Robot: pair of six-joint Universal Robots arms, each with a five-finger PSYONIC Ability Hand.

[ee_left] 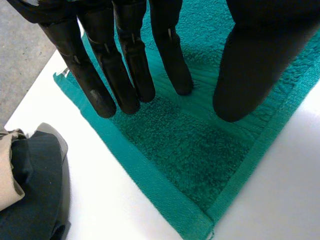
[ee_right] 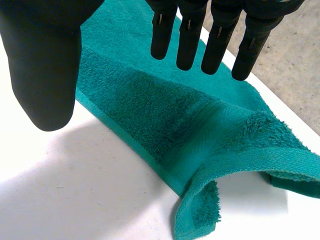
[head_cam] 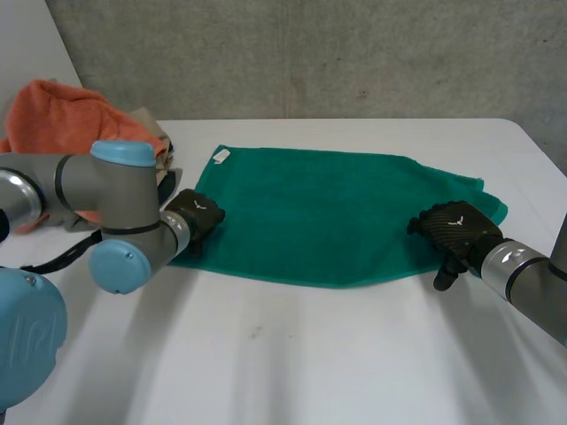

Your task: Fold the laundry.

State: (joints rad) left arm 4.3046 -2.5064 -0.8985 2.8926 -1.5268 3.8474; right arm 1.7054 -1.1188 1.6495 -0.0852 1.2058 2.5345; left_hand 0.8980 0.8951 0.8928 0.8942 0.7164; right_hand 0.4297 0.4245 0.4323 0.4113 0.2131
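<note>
Lying spread on the table (head_cam: pixel 292 354), the green towel (head_cam: pixel 328 212) has its long axis running from the robot's left to its right, with its short edges facing the two arms. A small white tag (head_cam: pixel 221 157) sits at the towel's far left corner.

The left hand (head_cam: pixel 197 215) is over the towel's near left corner. In the left wrist view its fingers (ee_left: pixel 125 70) are straight and close side by side, the thumb held apart, with nothing pinched. Whether the fingertips touch the towel cannot be told.

The right hand (head_cam: pixel 454 230) is over the towel's near right corner. In the right wrist view its fingers (ee_right: pixel 190 35) are straight and slightly spread, the thumb wide apart, with nothing gripped. Beyond the fingertips, the towel's right end is rumpled: one corner (ee_right: pixel 210 200) curls up off the table and folds over on itself.

Just off the towel's left edge is a pile of laundry. An orange cloth (head_cam: pixel 62 115) lies on top and farthest from the towel, with a beige cloth (ee_left: pixel 7 170) and a dark garment (ee_left: pixel 35 190) nearer it. The dark garment is close to the towel's left edge but apart from it, beside the left hand.
</note>
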